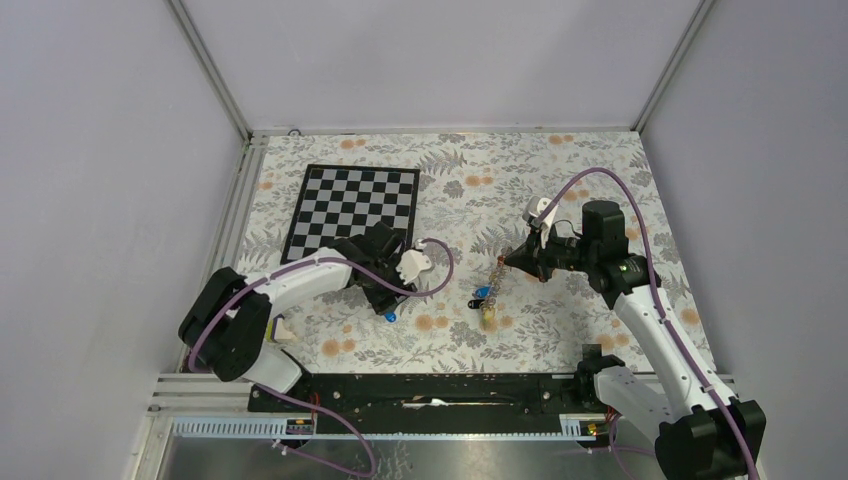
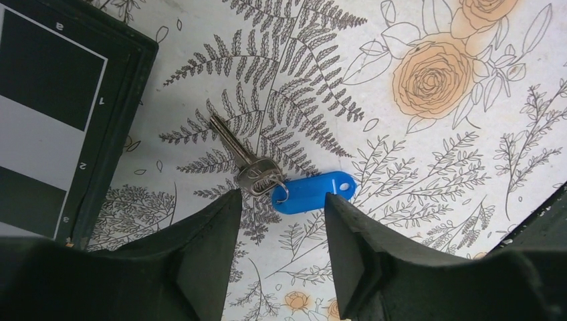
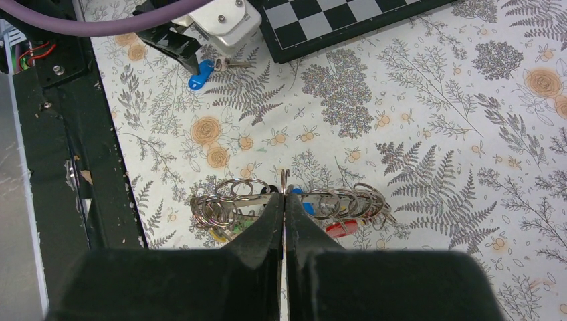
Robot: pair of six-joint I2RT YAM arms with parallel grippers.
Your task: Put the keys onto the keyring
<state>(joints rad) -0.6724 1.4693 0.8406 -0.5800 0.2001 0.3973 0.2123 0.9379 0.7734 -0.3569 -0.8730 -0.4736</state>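
1. Top view: your right gripper point(image 1: 517, 260) holds the keyring point(image 1: 493, 283) up at centre frame, likely presenting it for threading.
2. Left wrist: your left gripper point(image 2: 281, 224), jaws wide and empty, frames the blue-tagged key point(image 2: 311, 192) lying just beyond its tips, mid-frame.
3. Right wrist: jaws closed on one keyring loop, lower centre.

We see the chessboard point(image 1: 355, 205) at the desk's point(image 1: 600, 170) back left, a key point(image 2: 246, 166) just off its near corner, and the keyring point(image 3: 348, 199) well to the right.
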